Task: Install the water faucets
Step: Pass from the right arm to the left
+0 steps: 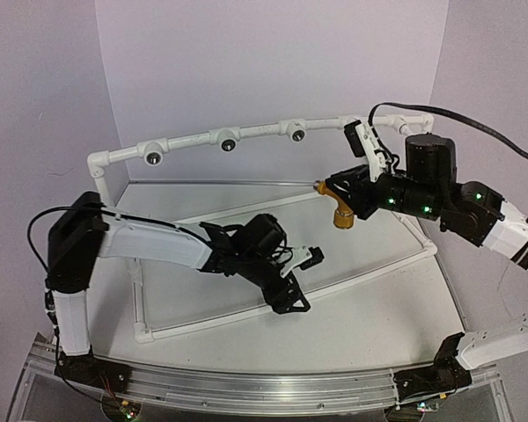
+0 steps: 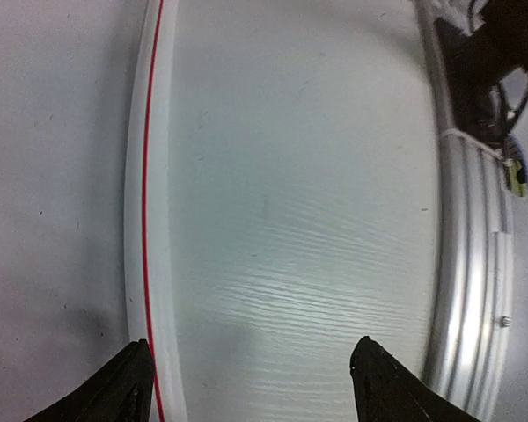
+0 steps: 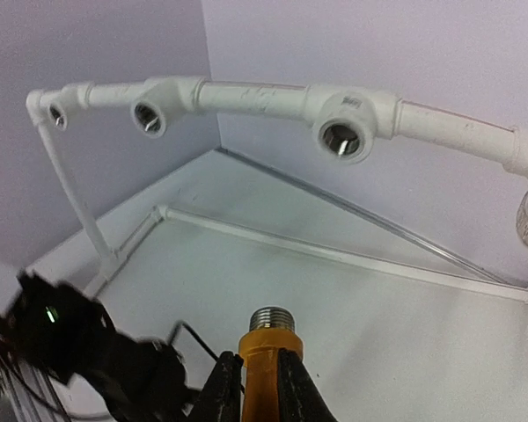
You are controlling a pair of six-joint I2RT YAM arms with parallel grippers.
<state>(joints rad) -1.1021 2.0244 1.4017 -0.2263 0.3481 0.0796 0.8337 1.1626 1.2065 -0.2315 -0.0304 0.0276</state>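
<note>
**Yellow faucet in R jaws, short of the pipe frame**

We see the R jaws shut tight on the yellow-orange faucet (image 3: 266, 360). They grip its body w/ the threaded metal end sticking out toward the white pipe frame (image 1: 194, 139). It hangs in the air in front of the frame's top rail, near the rail's R end, clear of the 3 sockets (image 3: 341, 139) there. L jaws stand wide apart, nothing btwn them, low over the tabletop (image 2: 290, 220) just outside the frame's front base pipe.

High rear overview; left wrist view close over table (image 2: 290, 220); right wrist view facing pipe frame (image 3: 246, 95), also in overview.
</note>
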